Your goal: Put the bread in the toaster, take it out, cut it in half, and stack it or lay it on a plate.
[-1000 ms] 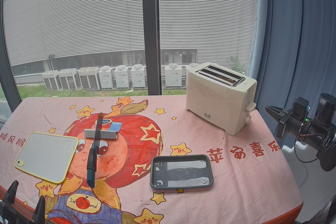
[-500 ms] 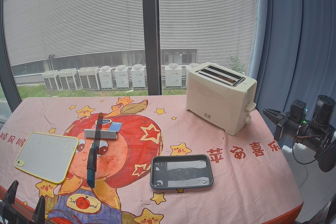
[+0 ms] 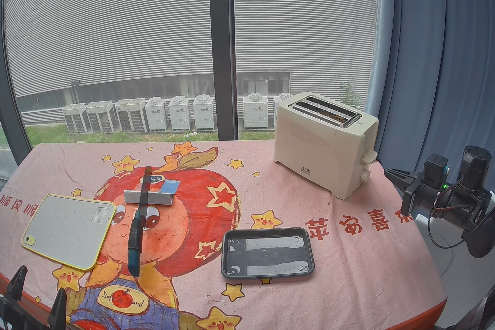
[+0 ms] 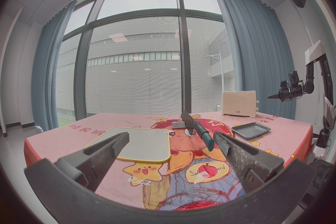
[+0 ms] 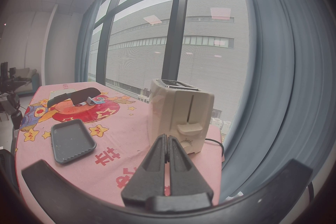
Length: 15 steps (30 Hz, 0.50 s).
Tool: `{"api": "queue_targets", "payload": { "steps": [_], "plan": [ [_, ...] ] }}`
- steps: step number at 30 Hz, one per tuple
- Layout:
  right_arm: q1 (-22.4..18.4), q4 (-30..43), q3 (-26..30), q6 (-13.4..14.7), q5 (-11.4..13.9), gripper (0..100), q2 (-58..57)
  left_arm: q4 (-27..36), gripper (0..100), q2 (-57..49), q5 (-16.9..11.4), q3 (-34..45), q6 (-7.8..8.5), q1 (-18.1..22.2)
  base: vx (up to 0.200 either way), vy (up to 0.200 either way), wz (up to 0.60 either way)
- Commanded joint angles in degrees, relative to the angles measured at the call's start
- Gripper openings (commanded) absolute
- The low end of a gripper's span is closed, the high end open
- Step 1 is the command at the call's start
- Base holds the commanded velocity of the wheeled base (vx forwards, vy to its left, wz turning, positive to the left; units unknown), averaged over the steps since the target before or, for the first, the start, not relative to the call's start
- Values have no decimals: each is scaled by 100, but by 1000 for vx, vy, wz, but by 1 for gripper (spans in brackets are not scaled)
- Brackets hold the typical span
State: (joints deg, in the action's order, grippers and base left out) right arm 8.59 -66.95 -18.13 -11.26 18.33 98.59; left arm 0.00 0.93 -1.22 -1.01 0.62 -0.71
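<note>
- At the right edge of the head view, the right gripper (image 3: 394,175) hangs off the table's side, level with the toaster (image 3: 325,150) and just beside its lever end. Fingers are pressed together, holding nothing; they are near the toaster but not touching it.
- Right wrist view: the closed tips point at the lever (image 5: 189,128), which sits low in its track, above a round knob.
- Bread: not plainly seen. A brownish tinge inside the slots (image 3: 326,111) may be it; cannot tell for certain.
- Left gripper (image 3: 40,290) sits at the lower left corner of the head view, fingers wide apart and empty, near the front edge of the table (image 3: 361,264).
- The cutting board (image 3: 67,229) lies flat at mid-left. The knife (image 3: 136,223) is just to its right in frame, blade propped on a white block (image 3: 149,197). The dark tray (image 3: 267,252) sits lower centre, with nothing on it.
- Judgement: the toaster step is in hand. With the lever apparently down, the bread is probably loaded and toasting.
- Next move, as I read it: the lever has to come up so the slice rises. The right gripper then needs to open, come over the slots from above and pinch the slice's top edge.
- Cutting and plating are not yet started.
</note>
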Motion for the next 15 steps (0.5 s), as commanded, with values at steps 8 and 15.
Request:
{"api": "queue_targets", "payload": {
  "steps": [8,15],
  "plan": [
    [90,59,55,1,-5,0,73,0,100,-40,-1,92,-1,0,0,0,0],
    [99,51,46,1,-5,0,161,0,100,-40,-1,92,-1,0,0,0,0]
  ]
}}
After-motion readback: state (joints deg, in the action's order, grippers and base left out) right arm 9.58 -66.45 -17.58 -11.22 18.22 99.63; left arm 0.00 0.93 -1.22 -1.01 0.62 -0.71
